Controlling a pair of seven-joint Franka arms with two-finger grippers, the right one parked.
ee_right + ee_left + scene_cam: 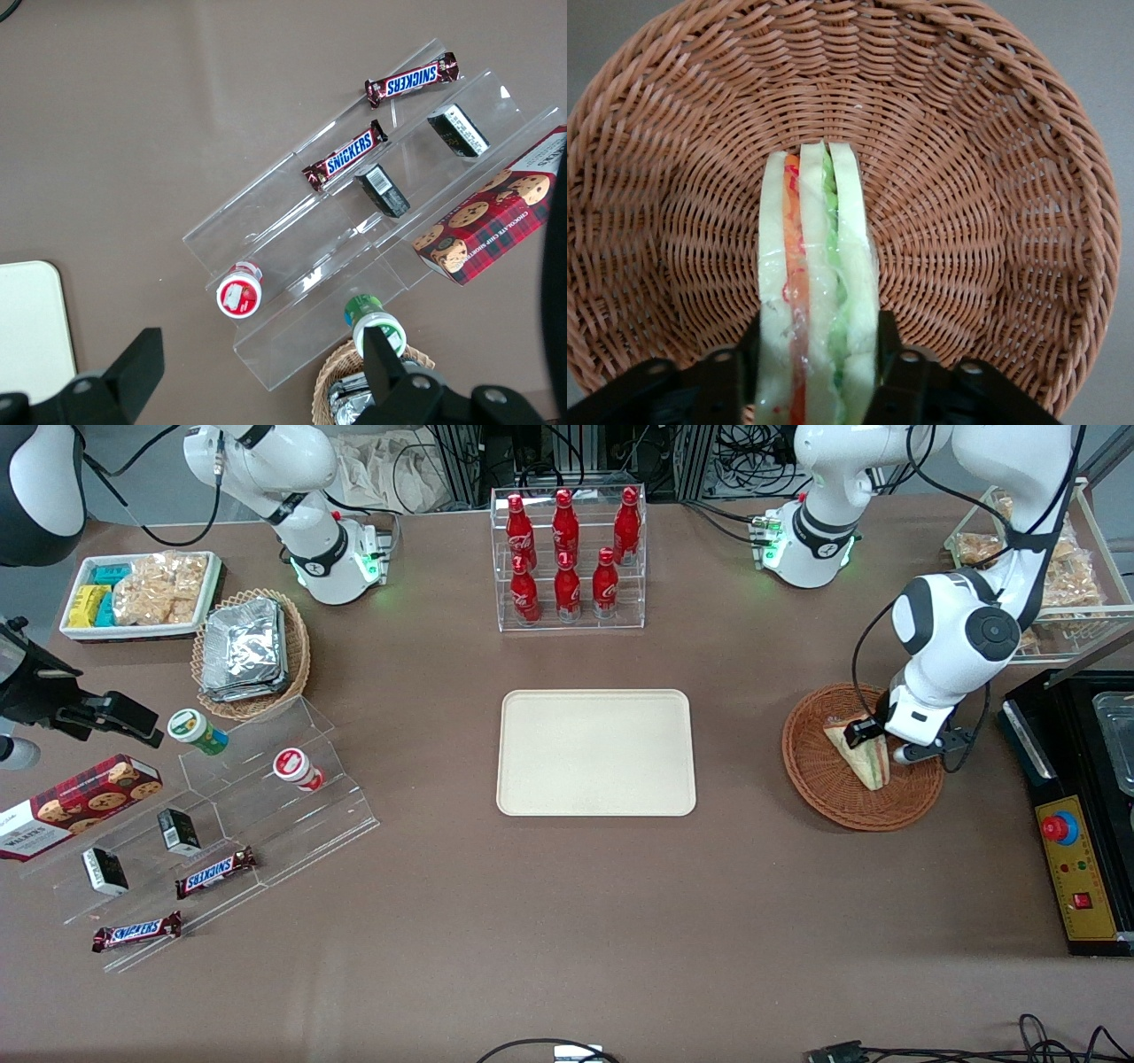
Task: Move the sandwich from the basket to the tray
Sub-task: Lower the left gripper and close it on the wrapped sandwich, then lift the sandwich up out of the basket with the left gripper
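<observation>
The sandwich (864, 755) is a pale bread wedge with orange, red and green layers; it stands on edge in the reddish-brown wicker basket (819, 775) toward the working arm's end of the table. My left gripper (877, 742) reaches down into the basket and is shut on the sandwich. In the left wrist view the two black fingers (893, 354) press against both bread faces of the sandwich (818, 266), with the basket (992, 204) weave all around it. The cream tray (595, 752) lies flat at the table's middle, bare, apart from the basket.
A clear rack of red cola bottles (567, 558) stands farther from the front camera than the tray. A black control box (1076, 868) sits beside the basket at the table's edge. Snack shelves (221, 806), a foil-pack basket (251, 654) and a white snack dish (140, 593) lie toward the parked arm's end.
</observation>
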